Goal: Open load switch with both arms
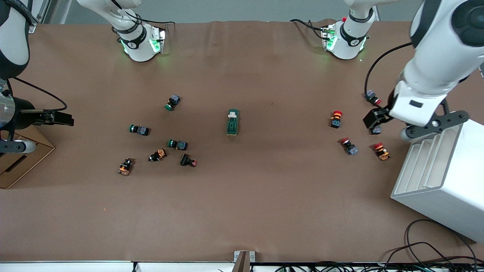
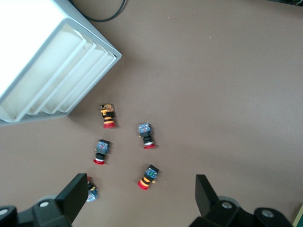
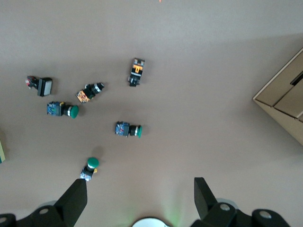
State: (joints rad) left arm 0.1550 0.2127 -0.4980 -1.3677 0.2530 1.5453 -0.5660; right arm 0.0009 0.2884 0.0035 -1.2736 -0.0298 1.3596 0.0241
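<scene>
The load switch, a dark-green oblong block with a white piece at the end toward the robots' bases, lies alone at the table's middle. No gripper touches it. My left gripper hangs open over the red-capped push buttons at the left arm's end of the table. In the left wrist view its fingers stand wide apart around nothing. My right gripper hovers open at the right arm's end, beside the cardboard box, and in the right wrist view it holds nothing.
Green-capped push buttons, black-knobbed orange switches and a black piece with a red end lie scattered between the switch and the right arm's end. Several red-capped buttons lie toward the left arm's end. A white slotted box and a cardboard box stand at the table's ends.
</scene>
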